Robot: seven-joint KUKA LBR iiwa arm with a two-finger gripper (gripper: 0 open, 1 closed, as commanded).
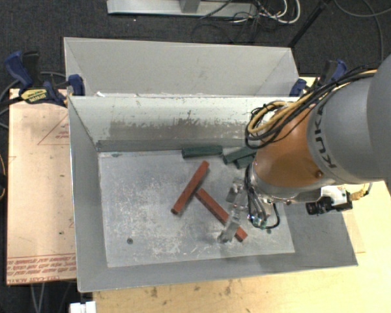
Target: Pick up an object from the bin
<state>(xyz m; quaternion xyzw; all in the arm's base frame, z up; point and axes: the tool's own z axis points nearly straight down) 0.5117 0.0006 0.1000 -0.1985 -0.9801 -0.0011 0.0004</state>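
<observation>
Scuffed grey metal, worn pale in patches, forms the floor of the bin [137, 223], whose plain front wall slopes up toward the lower edge of the frame. A tiny dark speck [130, 241] lies alone on the lower left of that floor.

Right of centre, the gripper [229, 232] sits low over the lower right end of a red-brown bar [212, 206], which lies flat and slants up to the left. Whether the gripper is spread or closed, or has hold of the bar, cannot be told. Above it, the arm's orange cover [283, 162] and grey body [358, 129] reach in from the right, with yellow and black cables [267, 119] looped on top.

Farther up, a second bar [189, 188] of the same colour lies steeper, its lower part just beside the upper end of the first. Behind these, 3 dark green bars [202, 151] rest along the foot of the back wall, the rightmost one [236, 156] partly under the arm.

Beyond the bin's tall back walls, at the top of the frame, lies dark carpet [26, 18], a grey metal base [176, 5] and a tangle of wires [277, 2].
</observation>
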